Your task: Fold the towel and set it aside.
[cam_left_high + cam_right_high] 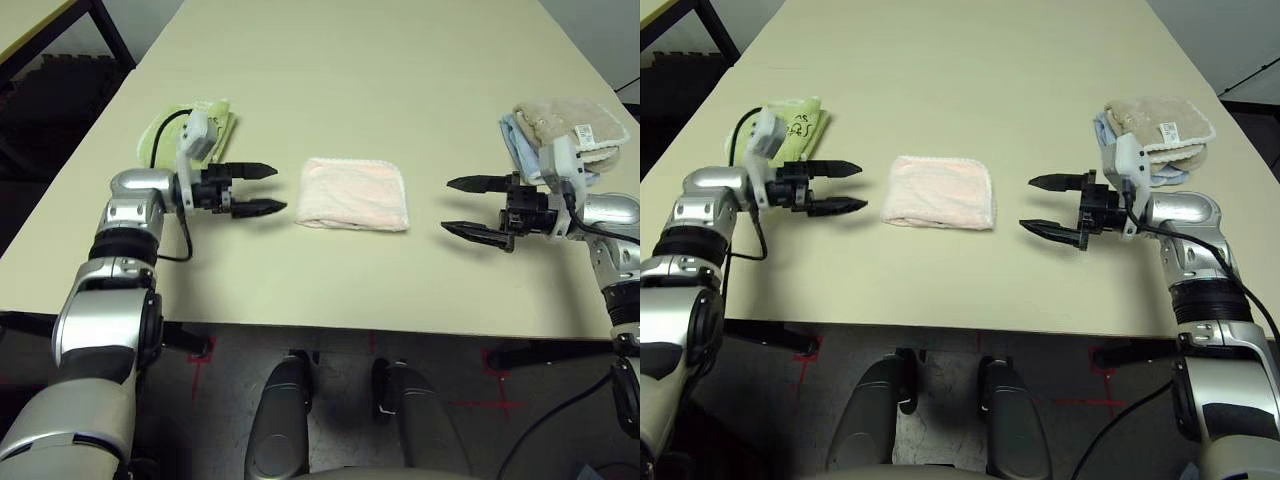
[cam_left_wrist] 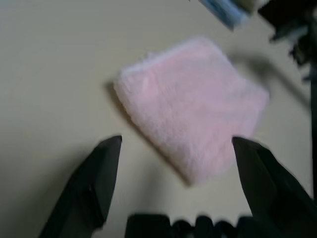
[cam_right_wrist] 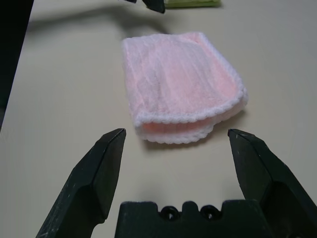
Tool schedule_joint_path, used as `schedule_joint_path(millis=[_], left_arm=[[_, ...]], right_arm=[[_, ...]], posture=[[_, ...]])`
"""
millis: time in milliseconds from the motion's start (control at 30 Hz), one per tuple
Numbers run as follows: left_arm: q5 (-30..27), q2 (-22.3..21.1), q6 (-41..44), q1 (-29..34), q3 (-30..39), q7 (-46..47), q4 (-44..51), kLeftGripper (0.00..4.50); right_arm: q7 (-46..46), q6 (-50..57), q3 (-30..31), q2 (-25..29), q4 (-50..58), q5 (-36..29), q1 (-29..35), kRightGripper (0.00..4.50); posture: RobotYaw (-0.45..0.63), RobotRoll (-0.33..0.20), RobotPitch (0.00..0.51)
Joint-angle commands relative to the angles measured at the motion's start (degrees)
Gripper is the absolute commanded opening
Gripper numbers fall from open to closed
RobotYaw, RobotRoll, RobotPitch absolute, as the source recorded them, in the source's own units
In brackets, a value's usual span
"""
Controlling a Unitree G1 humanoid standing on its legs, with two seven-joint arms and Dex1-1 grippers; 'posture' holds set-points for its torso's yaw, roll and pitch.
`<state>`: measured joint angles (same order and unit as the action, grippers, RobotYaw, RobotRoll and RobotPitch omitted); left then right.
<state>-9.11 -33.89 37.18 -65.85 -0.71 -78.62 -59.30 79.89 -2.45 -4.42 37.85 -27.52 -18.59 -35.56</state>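
While the long cream bench (image 1: 400,60) stretches away from the robot, the pink towel (image 1: 354,194) lies folded into a small rectangle near its front edge, midway between the two arms. Its scalloped white edging runs along the far side and around the right end, where the right wrist view shows the layers stacked one on another. At the far right of the bench rests a folded beige towel (image 1: 1160,125) on top of a light-blue one (image 1: 1102,130), just behind the right arm. At the far left lies a lime-green folded towel (image 1: 795,122) with black writing, partly hidden behind the left wrist. The left gripper (image 1: 262,189) points right toward the pink towel, its two black fingers spread wide with nothing between them, stopping just short of the cloth. The right gripper (image 1: 468,207) points left at the towel from a little farther off, likewise wide apart and holding nothing.
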Motion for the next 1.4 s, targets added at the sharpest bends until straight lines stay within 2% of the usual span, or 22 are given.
schedule_joint_path(millis=[33,233,500,767,933,1033,1333,1367,1400], left_arm=[[0.0,0.44,15.89,-2.23,-1.03,3.48,0.17,4.5],[-0.85,1.25,23.81,-3.53,-0.05,8.22,-0.19,4.5],[-1.74,3.75,24.82,-2.35,0.18,10.41,-0.46,4.5],[-3.03,10.19,24.91,-3.32,1.31,13.79,-1.6,4.5],[-1.23,14.33,23.63,-4.46,-0.05,16.17,-3.72,4.5],[0.16,15.26,21.81,-4.92,-1.14,17.51,-5.28,3.89],[0.43,15.34,19.4,-5.38,0.39,20.62,-7.82,0.39],[0.39,15.37,19.41,-5.44,0.57,20.77,-7.94,0.05],[0.36,15.39,19.4,-5.49,0.75,20.9,-8.02,0.02]], right_arm=[[-0.37,0.25,-0.44,0.73,1.35,-0.67,0.51,4.47],[-1.15,0.03,-0.1,0.1,1.89,-0.86,0.86,4.47],[-1.58,0.26,-0.34,0.61,2.58,-1.18,1.34,4.47],[-2.1,-0.14,-0.34,0.75,2.11,-0.94,1.05,4.47],[-2.58,-0.48,-0.41,0.68,2.07,-0.9,0.99,4.47],[-2.77,-0.49,-0.59,0.83,2.59,-1.12,1.46,4.5],[-3.18,-0.87,-1.1,1.36,2.62,-1.24,2.37,4.5],[-3.19,-0.91,-1.11,1.38,2.54,-1.23,2.35,4.5],[-3.22,-0.97,-1.1,1.37,2.4,-1.19,2.29,4.5]], posture=[[0.04,0.0,0.183],[0.04,0.0,0.187],[0.02,0.0,0.188],[0.02,0.0,0.183],[0.01,0.0,0.18],[0.0,0.0,0.179],[0.0,0.0,0.176],[0.0,0.0,0.176],[0.01,0.0,0.175]])
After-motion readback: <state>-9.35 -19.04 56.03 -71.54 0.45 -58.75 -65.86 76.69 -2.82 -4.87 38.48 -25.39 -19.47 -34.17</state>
